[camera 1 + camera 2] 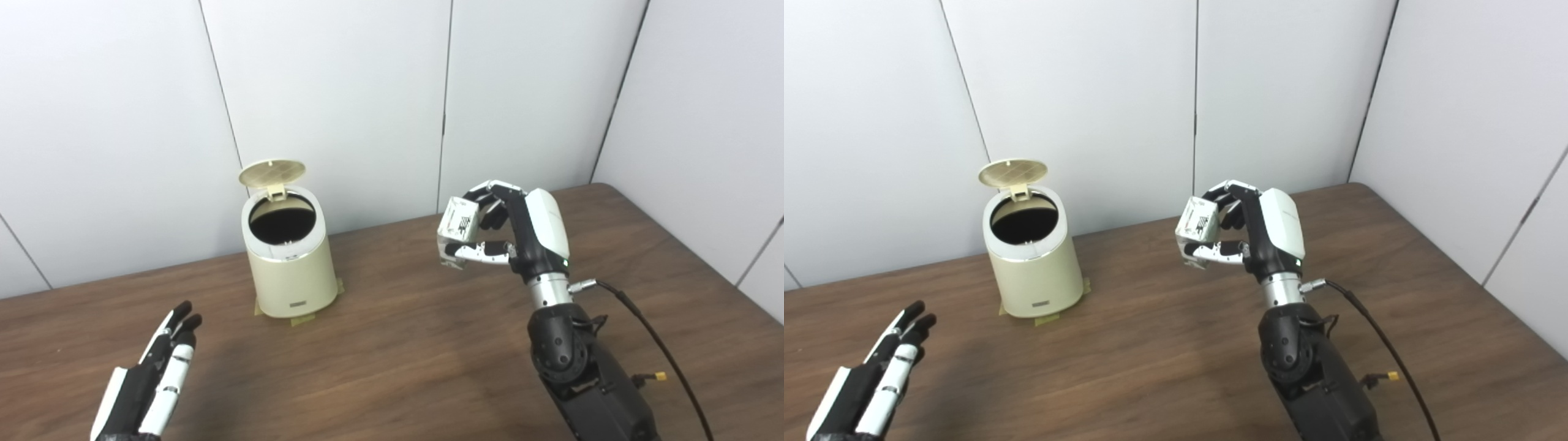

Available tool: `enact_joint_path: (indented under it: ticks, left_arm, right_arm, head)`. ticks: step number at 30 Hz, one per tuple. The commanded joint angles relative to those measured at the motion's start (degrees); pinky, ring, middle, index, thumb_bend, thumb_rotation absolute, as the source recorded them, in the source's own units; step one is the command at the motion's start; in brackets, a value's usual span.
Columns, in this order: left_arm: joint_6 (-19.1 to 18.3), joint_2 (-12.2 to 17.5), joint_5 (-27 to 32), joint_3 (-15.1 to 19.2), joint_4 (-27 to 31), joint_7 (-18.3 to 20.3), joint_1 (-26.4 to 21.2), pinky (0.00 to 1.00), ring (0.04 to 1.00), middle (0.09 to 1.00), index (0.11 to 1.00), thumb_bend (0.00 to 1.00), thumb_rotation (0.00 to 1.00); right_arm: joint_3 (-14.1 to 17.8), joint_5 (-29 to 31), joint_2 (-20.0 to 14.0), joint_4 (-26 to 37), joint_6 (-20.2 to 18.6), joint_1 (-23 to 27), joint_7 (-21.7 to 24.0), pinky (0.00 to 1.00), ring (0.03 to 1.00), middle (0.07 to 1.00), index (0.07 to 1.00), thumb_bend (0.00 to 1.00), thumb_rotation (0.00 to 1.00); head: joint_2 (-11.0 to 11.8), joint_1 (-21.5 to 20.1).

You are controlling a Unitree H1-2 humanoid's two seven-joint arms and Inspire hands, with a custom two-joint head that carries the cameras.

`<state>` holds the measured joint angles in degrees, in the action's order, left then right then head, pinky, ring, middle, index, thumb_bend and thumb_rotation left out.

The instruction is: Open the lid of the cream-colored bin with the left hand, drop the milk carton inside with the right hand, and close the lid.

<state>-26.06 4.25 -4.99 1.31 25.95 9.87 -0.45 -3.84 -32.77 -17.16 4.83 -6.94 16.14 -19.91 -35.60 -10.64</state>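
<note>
With the lid (272, 173) of the cream-colored bin (291, 269) tipped upright, I hold the milk carton (458, 231) clamped in the right hand (511, 229), raised well right of the opening, while my left hand (153, 380) rests empty, fingers extended, clear of the drop path.

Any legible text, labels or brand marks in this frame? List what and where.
None can be read.
Milk carton in the right hand: dark print on the white face, too blurred to read.
Cream-colored bin: small dark label low on the front, too small to read.
</note>
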Motion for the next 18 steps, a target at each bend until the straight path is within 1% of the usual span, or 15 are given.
enact_joint_path:
  ticks: [1,3,5,6,7,10,11,12,13,15,16,18]
  left_arm:
    - [3.44,-1.02,0.78,-0.07,-0.33,-1.50,-0.82,1.00,0.978,0.944,0.980,0.35,0.78]
    - [5.81,-1.73,0.79,-0.37,-2.13,-2.60,-0.34,1.00,0.978,0.944,0.979,0.38,0.79]
    - [7.19,-2.53,0.93,-0.46,-3.43,-3.50,-0.08,1.00,0.984,0.950,0.979,0.40,0.81]
    - [7.90,-2.86,0.94,-0.51,-3.98,-3.92,0.03,1.00,0.983,0.949,0.976,0.41,0.82]
    - [8.90,-3.41,1.30,-0.46,-4.64,-4.28,0.18,1.00,0.979,0.946,0.971,0.41,0.82]
    - [12.06,-4.66,1.55,-0.87,-6.52,-4.99,0.67,1.00,0.969,0.933,0.964,0.44,0.82]
    - [12.76,-4.96,1.51,-0.99,-6.91,-5.19,0.79,1.00,0.966,0.928,0.965,0.45,0.82]
    - [13.29,-5.22,1.43,-1.11,-7.23,-5.45,0.91,1.00,0.964,0.926,0.965,0.45,0.83]
    - [13.68,-5.46,1.29,-1.30,-7.46,-5.72,1.00,1.00,0.963,0.926,0.966,0.46,0.83]
    - [14.59,-6.03,1.07,-1.65,-8.00,-6.34,1.20,1.00,0.962,0.927,0.968,0.45,0.85]
    - [14.92,-6.20,0.98,-1.80,-8.21,-6.57,1.26,1.00,0.960,0.928,0.969,0.45,0.85]
    - [15.22,-6.43,0.81,-1.93,-8.41,-7.08,1.39,1.00,0.961,0.929,0.972,0.45,0.86]
  right_arm:
    - [-0.32,-1.72,-0.28,3.25,3.56,3.28,0.17,0.35,0.386,0.496,0.529,0.52,0.00]
    - [-1.28,-2.95,0.65,4.31,3.97,4.08,0.53,0.35,0.387,0.500,0.519,0.52,0.00]
    - [-1.98,-3.14,1.84,4.61,4.78,5.33,0.77,0.36,0.391,0.497,0.512,0.52,0.00]
    - [-2.21,-3.22,2.50,4.67,5.01,5.97,0.88,0.39,0.393,0.494,0.511,0.52,0.00]
    - [-2.41,-3.20,3.25,4.55,5.09,6.76,1.16,0.46,0.394,0.490,0.511,0.52,0.00]
    - [-2.48,-1.80,4.88,2.93,6.28,8.98,1.94,0.60,0.409,0.486,0.501,0.52,0.00]
    - [-2.41,-1.40,5.16,2.36,6.93,9.51,2.05,0.60,0.421,0.484,0.495,0.52,0.00]
    - [-2.36,-1.17,5.44,1.91,7.34,10.07,2.19,0.56,0.423,0.484,0.493,0.52,0.00]
    - [-2.19,-1.01,5.56,1.62,7.70,10.37,2.34,0.43,0.409,0.486,0.498,0.52,0.00]
    - [-1.85,-0.60,6.16,1.37,7.60,11.49,2.90,0.34,0.388,0.486,0.515,0.52,0.00]
    - [-1.81,-0.60,6.46,1.24,7.61,12.24,3.03,0.32,0.377,0.485,0.524,0.52,0.00]
    - [-1.91,-0.50,7.00,1.07,7.43,13.75,3.67,0.30,0.368,0.485,0.532,0.51,0.00]
  head:
    - [-0.02,0.35]
    - [0.28,1.87]
    - [0.52,2.72]
    - [0.57,3.04]
    - [0.68,3.69]
    - [1.07,5.09]
    - [1.16,5.28]
    - [1.20,5.57]
    - [1.26,5.81]
    - [1.42,6.68]
    - [1.50,7.09]
    - [1.70,7.81]
